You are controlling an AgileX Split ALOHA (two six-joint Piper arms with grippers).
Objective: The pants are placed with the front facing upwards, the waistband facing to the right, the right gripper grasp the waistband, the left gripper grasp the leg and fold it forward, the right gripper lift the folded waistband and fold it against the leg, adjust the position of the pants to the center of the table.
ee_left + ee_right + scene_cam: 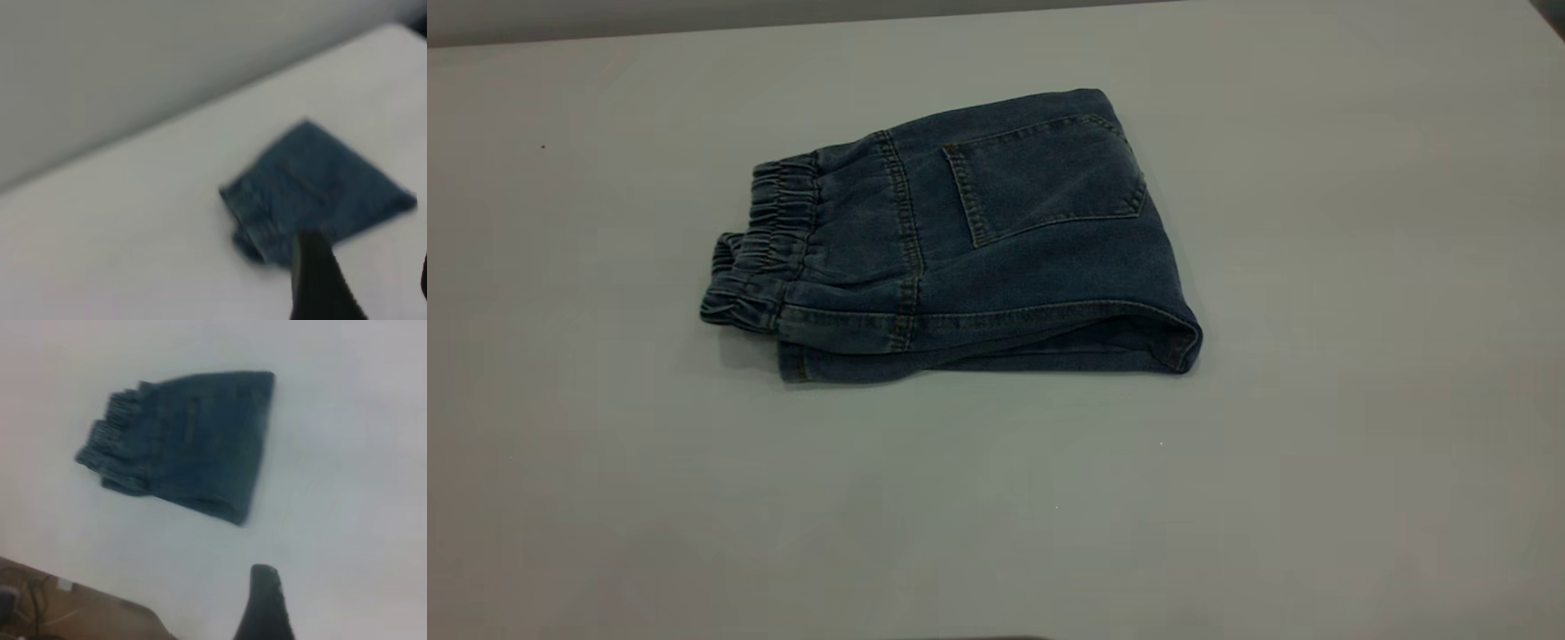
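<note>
Pants lie folded, soft and floppy, on the counter; pinch them at the thick waistband. The left gripper's fingers are partly open; you cannot tell the right gripper's finger spread.

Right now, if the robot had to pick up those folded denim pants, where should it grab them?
Probably the ruffled waistband, from the exterior view's left. It bunches thick and stands proud of the table, so fingers could pinch it. The folded pants lie flat elsewhere, and their rounded fold at the right offers less edge.
</note>
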